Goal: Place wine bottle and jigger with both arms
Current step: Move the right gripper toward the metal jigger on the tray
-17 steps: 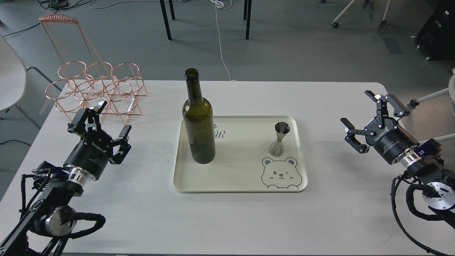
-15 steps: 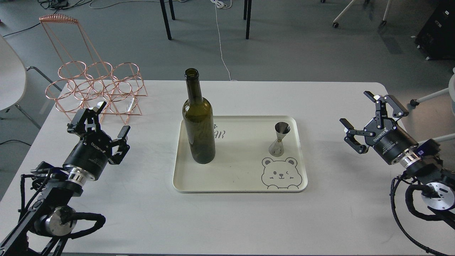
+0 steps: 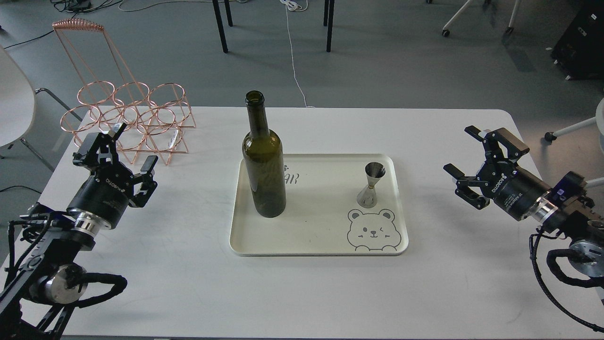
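The dark olive-green wine bottle (image 3: 263, 160) stands upright on the left part of a cream tray (image 3: 311, 236). The small steel jigger (image 3: 370, 184) stands upright on the tray's right part, above a bear drawing. My left gripper (image 3: 115, 150) is open and empty, over the table well left of the bottle, just in front of the wire rack. My right gripper (image 3: 465, 150) is open and empty, over the table right of the tray, apart from the jigger.
A copper wire bottle rack (image 3: 127, 118) stands at the table's back left corner, close behind my left gripper. The white table (image 3: 302, 293) has bare room in front of the tray. Chair and table legs stand on the floor behind.
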Controlling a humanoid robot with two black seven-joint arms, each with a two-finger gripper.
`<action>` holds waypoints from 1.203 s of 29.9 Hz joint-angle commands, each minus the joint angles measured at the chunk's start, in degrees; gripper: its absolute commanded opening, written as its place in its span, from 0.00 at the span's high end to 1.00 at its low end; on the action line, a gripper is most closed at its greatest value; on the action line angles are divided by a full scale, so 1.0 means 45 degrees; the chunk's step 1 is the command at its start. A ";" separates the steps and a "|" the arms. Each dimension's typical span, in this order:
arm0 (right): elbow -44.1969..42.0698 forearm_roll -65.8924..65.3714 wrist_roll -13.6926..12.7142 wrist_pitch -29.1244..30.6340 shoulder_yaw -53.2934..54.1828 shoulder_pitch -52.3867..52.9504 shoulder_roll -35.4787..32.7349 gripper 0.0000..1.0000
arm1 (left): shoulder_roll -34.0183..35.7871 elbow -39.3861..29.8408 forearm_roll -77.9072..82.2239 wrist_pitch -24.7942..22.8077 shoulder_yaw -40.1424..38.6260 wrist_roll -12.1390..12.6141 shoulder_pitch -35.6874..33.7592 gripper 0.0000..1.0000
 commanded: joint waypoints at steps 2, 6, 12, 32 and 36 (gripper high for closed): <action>0.1755 -0.4190 -0.0002 -0.0283 0.0531 0.0038 -0.1247 0.01 | 0.0350 -0.0053 -0.0020 0.0040 0.0007 -0.1512 0.0035 0.02; 0.2754 -0.8018 -0.0002 -0.3599 0.0453 -0.0021 -0.1660 0.01 | 0.0449 -0.0190 -0.0079 -0.0096 0.0007 -0.1592 0.0015 0.02; 0.2678 -1.4466 -0.0002 -0.9926 -0.0736 -0.0138 -0.1406 0.01 | -0.0214 -0.0736 -0.0079 -0.0057 0.0026 -0.1631 0.0035 0.02; -0.4020 -1.9921 -0.0002 -1.2446 -0.1734 0.0408 0.5350 0.01 | -0.0840 -0.1108 -0.0001 0.0157 0.0007 -0.1631 0.0211 0.02; -0.4723 -2.0039 -0.0002 -1.2446 -0.1734 0.0818 0.6054 0.02 | -0.0860 -0.1108 -0.0001 0.0158 0.0007 -0.1631 0.0191 0.02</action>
